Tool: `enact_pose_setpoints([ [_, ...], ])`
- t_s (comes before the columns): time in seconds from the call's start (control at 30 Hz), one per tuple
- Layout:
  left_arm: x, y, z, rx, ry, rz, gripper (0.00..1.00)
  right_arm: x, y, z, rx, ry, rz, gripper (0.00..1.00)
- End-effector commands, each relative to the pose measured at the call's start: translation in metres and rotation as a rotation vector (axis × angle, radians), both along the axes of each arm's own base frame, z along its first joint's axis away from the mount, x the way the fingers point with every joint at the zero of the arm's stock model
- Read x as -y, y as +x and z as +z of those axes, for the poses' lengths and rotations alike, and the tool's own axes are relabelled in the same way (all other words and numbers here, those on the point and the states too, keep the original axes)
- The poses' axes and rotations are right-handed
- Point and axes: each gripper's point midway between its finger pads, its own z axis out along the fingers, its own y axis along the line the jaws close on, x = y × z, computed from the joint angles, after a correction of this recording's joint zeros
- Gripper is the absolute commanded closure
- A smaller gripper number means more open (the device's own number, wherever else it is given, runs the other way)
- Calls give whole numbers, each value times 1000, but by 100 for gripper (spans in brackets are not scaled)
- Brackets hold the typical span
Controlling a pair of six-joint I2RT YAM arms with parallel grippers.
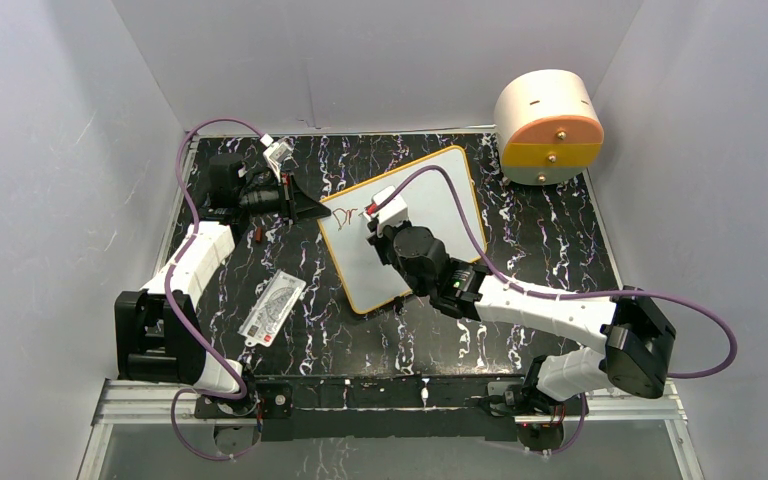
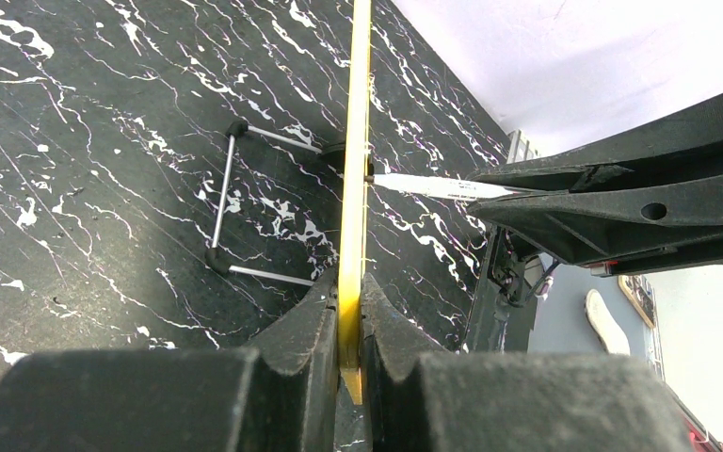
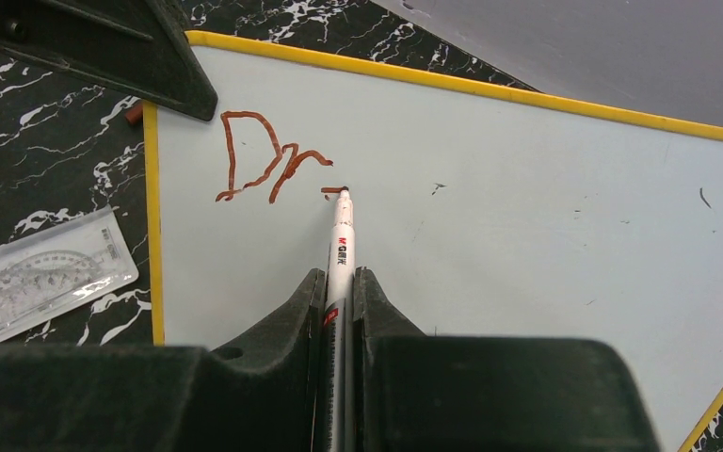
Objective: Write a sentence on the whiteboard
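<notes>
Two letters of the sentence (image 3: 268, 169) sit upper left; the right end effector (image 3: 340, 282) pinches a marker (image 3: 342, 235), tip touching the whiteboard (image 3: 527, 264) just right of them.

The left tool (image 1: 315, 209) sits against the orange-yellow frame of the whiteboard (image 1: 430, 200). The right tool (image 1: 375, 230) hangs over the board's white face. Between the two tools lie the few reddish-brown strokes of the sentence (image 1: 346, 213). A clear ruler card (image 1: 272, 308) lies on the black marbled worktop (image 1: 540, 240), between the two arms, apart from the board.
</notes>
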Motion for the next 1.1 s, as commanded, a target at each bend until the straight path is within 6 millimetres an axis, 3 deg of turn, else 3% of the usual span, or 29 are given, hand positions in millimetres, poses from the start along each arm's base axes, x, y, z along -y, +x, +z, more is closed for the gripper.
enact_pose_setpoints([
  [0.0,2,-8,-11,-45,3,-20,100,7,11,16,27,46,-58,100],
  [0.53,4,-9,-12,-50,2,-27,100,-2,18,26,60,73,-41,100],
  [1.07,3,-8,-12,-48,3,-24,100,-13,7,23,28,68,52,100],
])
